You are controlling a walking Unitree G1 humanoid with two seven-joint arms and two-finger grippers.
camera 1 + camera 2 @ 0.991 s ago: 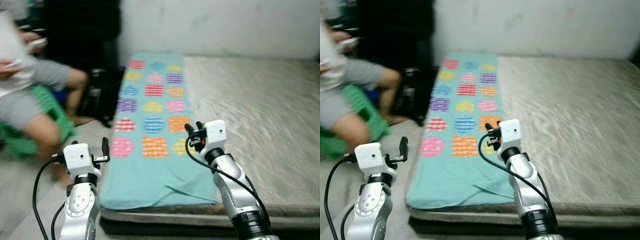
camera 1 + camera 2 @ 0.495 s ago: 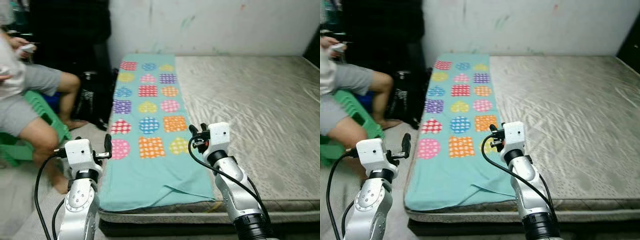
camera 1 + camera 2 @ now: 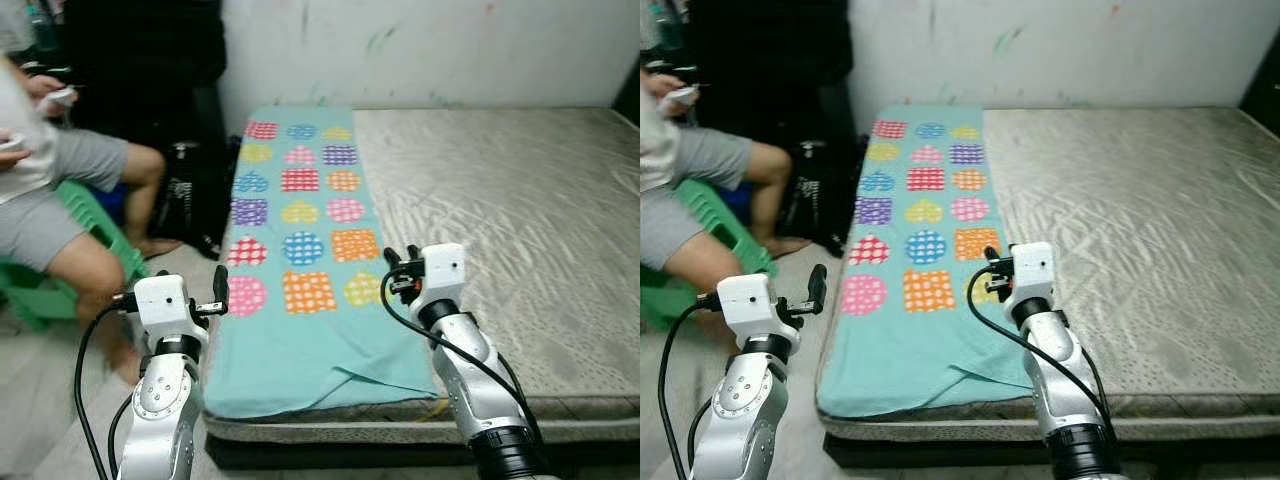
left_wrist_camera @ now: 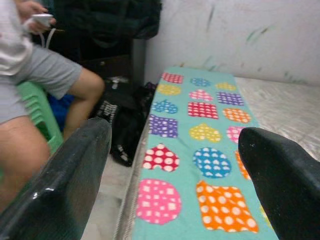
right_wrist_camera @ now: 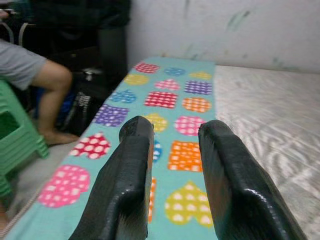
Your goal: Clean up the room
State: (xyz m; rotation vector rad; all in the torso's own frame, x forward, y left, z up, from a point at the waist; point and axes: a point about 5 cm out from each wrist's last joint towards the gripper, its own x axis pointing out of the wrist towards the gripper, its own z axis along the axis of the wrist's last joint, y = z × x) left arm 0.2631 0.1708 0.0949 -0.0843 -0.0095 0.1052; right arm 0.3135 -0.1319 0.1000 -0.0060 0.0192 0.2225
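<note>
Mostly flat teal blanket [image 3: 300,250] with coloured dotted patches, spread along left side of bed mattress [image 3: 520,220], near corner slightly rumpled. Left gripper [image 4: 170,165] raised off bed's left edge, fingers spread wide, empty. Right gripper [image 5: 172,165] above blanket's right edge near yellow heart, fingers a narrow gap apart, holding nothing. Person [image 3: 60,190] seated on green stool [image 3: 95,235] at left, black bag [image 3: 195,195] beside bed.

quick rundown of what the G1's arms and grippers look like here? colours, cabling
Both arms are silver segmented metal with a white boxy wrist housing. The left gripper and right gripper each have two long glossy black fingers with rounded tips. A black cable loops from each wrist down along the forearm. No markings are legible.
</note>
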